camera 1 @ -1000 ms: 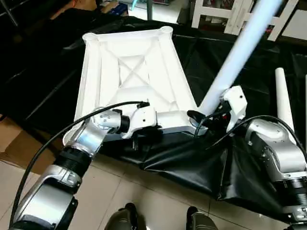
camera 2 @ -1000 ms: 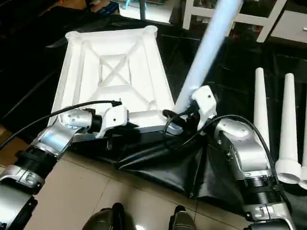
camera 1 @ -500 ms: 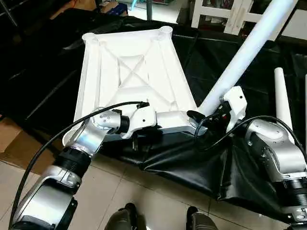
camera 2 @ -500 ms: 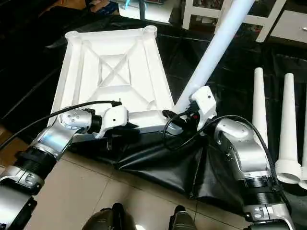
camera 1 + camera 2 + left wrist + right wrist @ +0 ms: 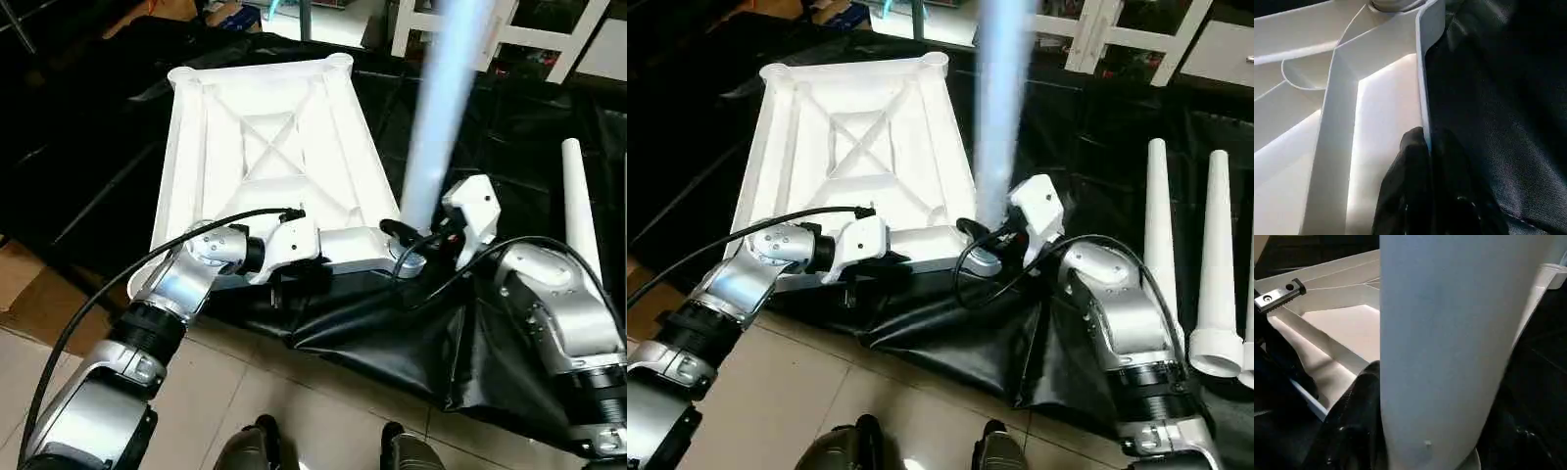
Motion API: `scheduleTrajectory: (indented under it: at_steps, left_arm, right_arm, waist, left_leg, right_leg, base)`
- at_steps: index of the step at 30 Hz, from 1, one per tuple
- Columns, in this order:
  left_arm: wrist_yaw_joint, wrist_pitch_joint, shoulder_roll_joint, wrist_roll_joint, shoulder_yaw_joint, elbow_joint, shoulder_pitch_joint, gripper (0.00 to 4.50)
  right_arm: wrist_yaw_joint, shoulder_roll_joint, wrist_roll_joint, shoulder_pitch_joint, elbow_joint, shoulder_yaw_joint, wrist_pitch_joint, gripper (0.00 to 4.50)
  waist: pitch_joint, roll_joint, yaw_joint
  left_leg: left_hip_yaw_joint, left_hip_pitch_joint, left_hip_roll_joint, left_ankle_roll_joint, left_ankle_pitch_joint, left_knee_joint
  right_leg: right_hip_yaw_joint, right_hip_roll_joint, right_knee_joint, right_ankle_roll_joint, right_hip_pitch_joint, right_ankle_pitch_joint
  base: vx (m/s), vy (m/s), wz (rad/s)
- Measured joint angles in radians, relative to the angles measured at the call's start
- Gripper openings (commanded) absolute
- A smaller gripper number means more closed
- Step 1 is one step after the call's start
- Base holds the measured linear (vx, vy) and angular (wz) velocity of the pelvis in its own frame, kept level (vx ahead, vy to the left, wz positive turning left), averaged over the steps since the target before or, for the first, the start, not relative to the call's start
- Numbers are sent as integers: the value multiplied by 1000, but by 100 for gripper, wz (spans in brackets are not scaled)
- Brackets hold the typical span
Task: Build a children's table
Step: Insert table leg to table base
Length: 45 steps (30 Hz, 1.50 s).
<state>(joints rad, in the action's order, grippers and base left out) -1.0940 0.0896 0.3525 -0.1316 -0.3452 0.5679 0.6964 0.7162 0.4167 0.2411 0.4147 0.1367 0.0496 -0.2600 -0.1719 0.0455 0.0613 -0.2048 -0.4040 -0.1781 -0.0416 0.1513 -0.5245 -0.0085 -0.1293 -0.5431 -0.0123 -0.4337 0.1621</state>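
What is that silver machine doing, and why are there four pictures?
It's a robot with two silver arms, building a children's table. Two pictures come from cameras in its head, looking down. Two come from cameras on its wrists. The white plastic tabletop lies upside down on a black cloth. The left gripper pinches the tabletop's near edge to hold it steady. The right gripper holds a long white tube leg standing at the near corner socket. More white tube legs lie waiting on the right.
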Motion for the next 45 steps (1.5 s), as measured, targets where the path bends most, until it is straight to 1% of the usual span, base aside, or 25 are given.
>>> scheduleTrajectory:
  at_steps: [3,7,10,13,18,22,24,26,29,30,31,32,34,35,38,39,41,42,43,45]
  left_arm:
    - [0,-3,0,0,0,-5,-3,0]
    - [1,-5,0,-1,-1,-15,-8,0]
    - [7,-5,1,-3,-1,-23,-16,0]
    - [7,-7,3,-3,-1,-35,-22,0]
    - [13,-12,4,-5,-1,-56,-36,0]
    - [19,-12,7,-5,3,-71,-51,0]
    - [23,-7,7,-8,4,-73,-53,0]
    - [30,-4,6,-13,4,-77,-56,0]
    - [58,14,2,-21,6,-84,-63,0]
    - [63,19,0,-21,6,-85,-64,0]
    - [64,20,-2,-21,7,-89,-65,50]
    - [70,20,-2,-20,13,-92,-67,50]
    - [85,24,-5,-16,24,-94,-76,75]
    - [95,24,-9,-10,33,-99,-83,75]
    - [105,6,-31,36,59,-121,-104,103]
    - [105,-2,-35,52,66,-126,-109,103]
    - [99,-29,-44,88,79,-135,-113,125]
    - [94,-40,-46,101,84,-141,-115,125]
    - [90,-46,-45,110,87,-143,-116,131]
    - [74,-51,-44,123,88,-156,-119,149]
  right_arm:
    - [0,0,0,-2,0,0,3,198]
    - [-15,-5,3,-23,-21,-4,7,194]
    - [-24,-15,15,-42,-36,-21,6,193]
    - [-42,-50,69,-66,-46,-72,-11,193]
    - [-73,-96,182,-100,-51,-164,-37,193]
    - [-63,-94,211,-116,-51,-198,-48,193]
    - [-57,-94,231,-117,-51,-204,-62,193]
    - [-54,-103,295,-114,-53,-233,-117,193]
    - [-56,-101,407,-95,-59,-289,-222,193]
    - [-56,-98,429,-91,-62,-299,-241,193]
    - [-56,-97,446,-87,-64,-306,-260,193]
    - [-56,-96,474,-80,-66,-316,-289,193]
    - [-60,-88,501,-71,-66,-327,-322,193]
    - [-63,-84,516,-65,-66,-337,-340,193]
    - [-67,-69,563,-49,-81,-361,-382,193]
    - [-71,-65,578,-42,-87,-368,-394,193]
    - [-89,-62,614,-15,-93,-392,-417,193]
    - [-100,-61,631,-3,-94,-403,-428,193]
    - [-105,-60,641,6,-94,-413,-435,193]
    - [-108,-57,659,10,-96,-425,-444,193]
  waist:
    - [0,0,0]
    - [0,0,0]
    - [1,0,1]
    - [1,0,0]
    - [2,2,1]
    - [3,4,-2]
    - [3,4,-2]
    - [3,3,-2]
    - [3,3,-2]
    - [3,3,-1]
    - [3,3,-2]
    - [2,3,-3]
    - [1,1,-3]
    - [0,-1,-3]
    - [-1,-3,-4]
    - [-2,-4,-4]
    - [-2,-4,-4]
    - [-2,-4,-4]
    - [-2,-4,-4]
    - [-2,-4,-3]
  left_leg:
    - [0,0,0,0,0,-1]
    - [0,0,0,0,0,-1]
    - [-1,0,0,0,0,-1]
    - [-1,0,0,0,0,-1]
    - [-1,0,0,0,0,-1]
    - [-2,1,0,0,0,-1]
    - [-2,1,0,0,0,-1]
    - [-2,1,0,0,0,-1]
    - [-2,1,1,0,0,-1]
    - [-3,1,2,0,0,-1]
    - [-3,1,2,0,0,-1]
    - [-3,0,2,0,0,-1]
    - [-2,0,2,0,0,-1]
    - [-2,0,2,0,0,-1]
    - [-3,-3,2,0,0,-1]
    - [-3,-4,2,0,0,-1]
    - [-3,-6,1,1,-5,-1]
    - [-3,-7,0,4,-16,-1]
    - [-4,-7,-2,3,-29,-1]
    - [-4,-7,-3,2,-32,-2]
  right_leg:
    - [0,0,0,0,0,0]
    - [0,0,0,0,1,0]
    - [1,0,0,0,1,0]
    - [1,0,-1,0,2,0]
    - [1,0,-1,0,2,0]
    - [1,0,-1,0,0,0]
    - [1,0,-1,0,0,0]
    - [2,0,-1,0,0,0]
    - [2,0,0,-1,0,0]
    - [3,0,0,-1,0,0]
    - [3,0,0,-1,0,1]
    - [3,0,0,-1,-1,1]
    - [3,0,0,-1,-2,1]
    - [3,0,0,-2,-3,1]
    - [3,0,1,-2,-5,1]
    - [3,0,1,-1,-6,1]
    - [2,0,1,0,-8,-1]
    - [1,1,-1,1,-9,-5]
    - [0,1,-2,0,-10,-14]
    - [-1,1,-2,-1,-10,-19]
  base:
    - [0,0,0]
    - [0,0,0]
    - [0,0,0]
    - [0,0,0]
    - [0,0,0]
    - [0,0,0]
    - [0,0,0]
    - [0,0,0]
    - [0,0,0]
    - [0,0,0]
    - [0,0,0]
    - [0,0,0]
    - [0,0,0]
    - [0,0,0]
    - [0,0,0]
    - [0,0,0]
    - [0,0,0]
    - [0,0,0]
    - [0,0,0]
    - [29,0,0]
